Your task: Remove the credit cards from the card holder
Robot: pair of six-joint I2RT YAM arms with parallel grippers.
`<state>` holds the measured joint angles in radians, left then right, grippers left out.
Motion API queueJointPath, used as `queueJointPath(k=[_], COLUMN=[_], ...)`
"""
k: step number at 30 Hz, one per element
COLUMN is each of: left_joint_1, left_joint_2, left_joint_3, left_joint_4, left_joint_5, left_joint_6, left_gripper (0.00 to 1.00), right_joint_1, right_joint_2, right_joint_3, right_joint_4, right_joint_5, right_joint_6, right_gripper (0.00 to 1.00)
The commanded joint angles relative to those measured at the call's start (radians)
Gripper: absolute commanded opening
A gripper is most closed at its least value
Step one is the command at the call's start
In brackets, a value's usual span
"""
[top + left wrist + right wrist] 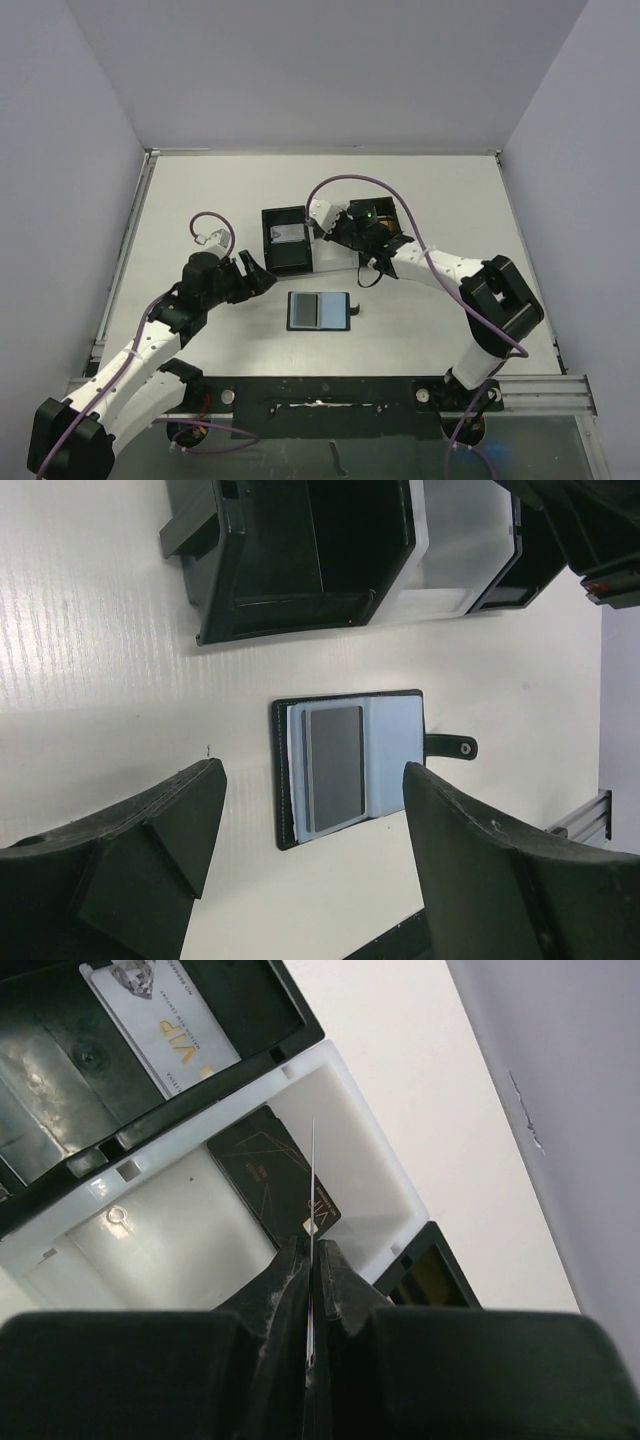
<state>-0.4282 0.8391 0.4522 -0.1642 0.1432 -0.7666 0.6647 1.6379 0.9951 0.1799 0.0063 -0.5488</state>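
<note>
The card holder lies open on the table, with its black tab sticking out. A dark grey card sits in its blue-grey pocket. My left gripper hovers to the left of the holder, open and empty, and its fingers frame the holder in the left wrist view. My right gripper is shut on a thin credit card seen edge-on, above a white tray. The held card's colour does not show.
A black VIP card lies in the white tray. A pale VIP card lies in the black box beside it. Another black box stands on the tray's other side. White walls surround the table.
</note>
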Motion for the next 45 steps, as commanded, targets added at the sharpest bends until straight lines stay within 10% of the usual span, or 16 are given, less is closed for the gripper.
queueJointPath(k=[1,34,44,45], left_joint_1=[0.011,0.034,0.036,0.036], left_joint_2=[-0.012,-0.019,-0.008,-0.006], left_joint_3=[0.052,0.046,0.035,0.035], left_joint_4=[0.002,0.001,0.017,0.018], left_joint_5=[0.026,0.059,0.076,0.076], left_joint_6=[0.022,0.016,0.012,0.011], left_gripper=[0.71,0.71,0.71,0.71], right_joint_1=[-0.014,-0.054,-0.053,-0.054], right_joint_2=[0.048,0.400,0.398,0.397], right_joint_3=[0.071,0.368,0.393,0.399], right_joint_4=[0.034,-0.126,-0.204,-0.215], right_joint_5=[-0.055,-0.007,-0.027,-0.033], right_joint_6=[-0.076,-0.310,-0.264,-0.255], right_gripper=[0.00,0.00,0.18,0.31])
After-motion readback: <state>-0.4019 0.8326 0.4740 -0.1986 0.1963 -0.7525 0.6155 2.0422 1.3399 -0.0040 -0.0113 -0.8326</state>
